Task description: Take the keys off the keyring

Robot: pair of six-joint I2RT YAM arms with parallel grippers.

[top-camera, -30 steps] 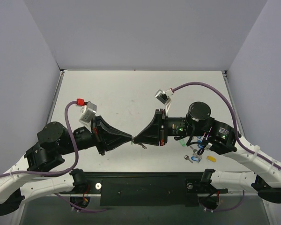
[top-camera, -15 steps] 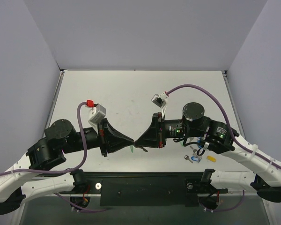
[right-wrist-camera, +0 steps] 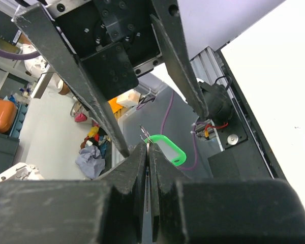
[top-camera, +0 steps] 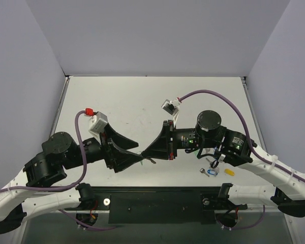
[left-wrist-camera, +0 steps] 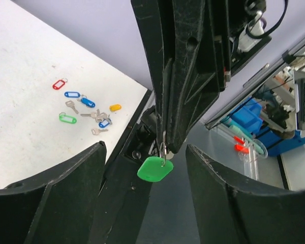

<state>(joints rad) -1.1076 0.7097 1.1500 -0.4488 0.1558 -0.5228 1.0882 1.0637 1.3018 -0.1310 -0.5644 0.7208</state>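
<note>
Noted both arms meeting tip to tip above the near middle of the white bench (top-camera: 142,101).

Found the right hand (right-wrist-camera: 148,148) pinched fully closed, no gap between its fingers, gripping the thin silver wire keyring (left-wrist-camera: 163,150) at the very tips. Seen hanging from that ring, just below the tips and in the air: the small bright green plastic tag (left-wrist-camera: 155,169). Cannot resolve the ring's full loop in any view; only a short silver glint.

Picked out a thin silver sliver (right-wrist-camera: 142,133) poking up beside the green tag in the right wrist view. Cannot tell whether bare silver key or part of the ring.

Found the left hand (left-wrist-camera: 144,148) spread wide, holding nothing, its two black fingers (left-wrist-camera: 66,193) flanking the right hand's tips and the green tag, apart from both.

Logged a loose scatter of coloured plastic tags and small silver keys (left-wrist-camera: 86,107) lying on the bench near the right arm's base, well apart from both hands: red, three blue, green, yellow.
</note>
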